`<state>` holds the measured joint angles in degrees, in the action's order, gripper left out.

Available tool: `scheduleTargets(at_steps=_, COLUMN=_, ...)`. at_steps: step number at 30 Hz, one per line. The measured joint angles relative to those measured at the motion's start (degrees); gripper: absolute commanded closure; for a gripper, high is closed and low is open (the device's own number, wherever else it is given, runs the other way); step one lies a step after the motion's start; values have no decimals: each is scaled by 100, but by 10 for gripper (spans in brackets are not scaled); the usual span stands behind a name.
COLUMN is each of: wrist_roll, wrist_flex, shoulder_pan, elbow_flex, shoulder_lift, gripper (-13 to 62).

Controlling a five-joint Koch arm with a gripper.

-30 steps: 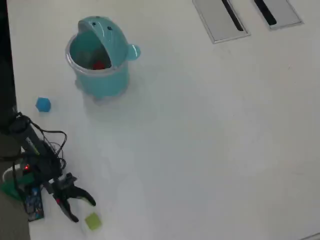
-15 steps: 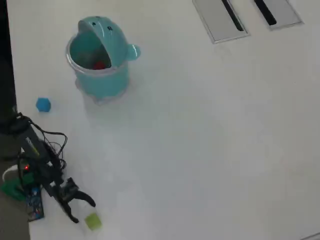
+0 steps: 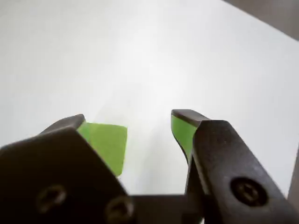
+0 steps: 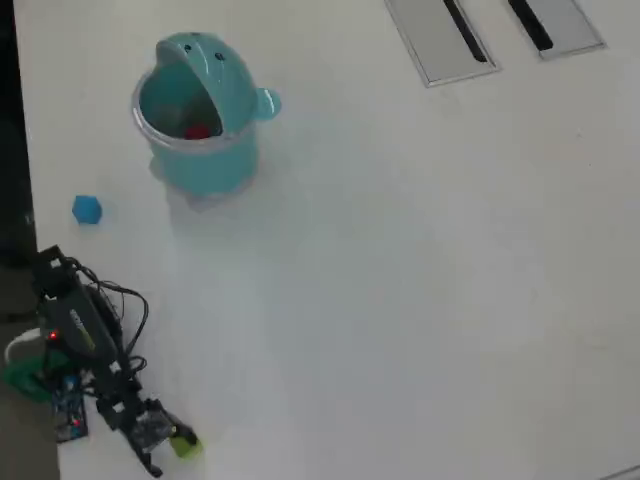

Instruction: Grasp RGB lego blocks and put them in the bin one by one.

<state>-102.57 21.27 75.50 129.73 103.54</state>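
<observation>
Three blocks: red in the bin — blue, green on the table.
Claw: open — had dropped with one finger over the green block since earlier.

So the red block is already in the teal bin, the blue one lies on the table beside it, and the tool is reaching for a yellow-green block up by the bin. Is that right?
Not quite. The yellow-green block is not by the bin; the overhead view shows it at the bottom left, far from the bin, with one finger of the open tool over it. The red block and blue block are as you say.

White table, two grey slotted panels, dark left edge
</observation>
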Motion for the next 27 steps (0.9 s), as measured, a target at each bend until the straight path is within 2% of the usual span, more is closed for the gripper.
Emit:
scheduleTargets(at_steps=10, wrist_roll=308, wrist_flex=1731, shoulder_pan=-229, elbow_flex=-343, shoulder_lift=220, gripper=157)
scheduleTargets(at_steps=19, wrist_roll=624, wrist_flex=1890, shoulder_pan=-633, elbow_flex=-343, shoulder_lift=202, gripper=163)
scheduleTargets(at_steps=27, wrist_roll=773, wrist_flex=1705, shoulder_pan=-677, elbow_flex=-352, shoulder_lift=-396, gripper=163)
